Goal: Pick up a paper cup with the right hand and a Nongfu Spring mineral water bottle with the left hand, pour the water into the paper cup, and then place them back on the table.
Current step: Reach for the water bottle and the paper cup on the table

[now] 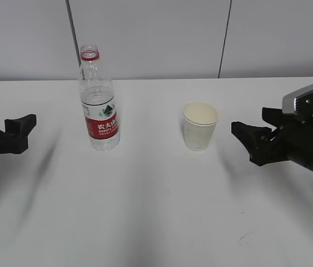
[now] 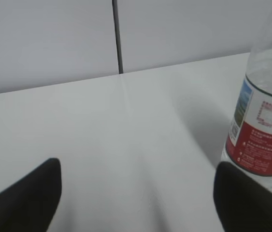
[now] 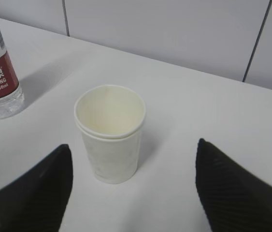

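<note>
The Nongfu Spring bottle [image 1: 98, 103] stands upright and uncapped on the white table [image 1: 156, 211], left of centre, partly full of clear water. It also shows at the right edge of the left wrist view [image 2: 264, 125]. The paper cup [image 1: 199, 125] stands upright and empty right of centre; it also shows in the right wrist view [image 3: 110, 131]. My left gripper [image 1: 21, 127] is open and empty, left of the bottle and apart from it. My right gripper [image 1: 245, 129] is open and empty, just right of the cup, not touching it.
A grey panelled wall [image 1: 156, 33] runs behind the table's far edge. A small dark scuff mark [image 1: 244, 239] lies near the front right of the table.
</note>
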Available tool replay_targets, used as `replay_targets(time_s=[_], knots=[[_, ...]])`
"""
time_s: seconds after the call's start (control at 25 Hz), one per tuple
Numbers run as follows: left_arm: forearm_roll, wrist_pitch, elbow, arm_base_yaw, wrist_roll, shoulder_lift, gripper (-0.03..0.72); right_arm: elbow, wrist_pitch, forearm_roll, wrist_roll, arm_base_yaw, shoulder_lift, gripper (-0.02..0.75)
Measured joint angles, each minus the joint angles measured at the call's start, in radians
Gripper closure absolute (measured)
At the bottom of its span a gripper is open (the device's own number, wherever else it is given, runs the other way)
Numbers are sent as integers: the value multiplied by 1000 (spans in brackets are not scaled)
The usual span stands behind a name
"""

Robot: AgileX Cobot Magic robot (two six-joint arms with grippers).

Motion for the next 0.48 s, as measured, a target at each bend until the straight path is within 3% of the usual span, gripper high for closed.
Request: replay_targets(time_s=[0.48], knots=[[11,-18,-1,0,-5,10,102,-133,-157,-82,-17,0,288,150]])
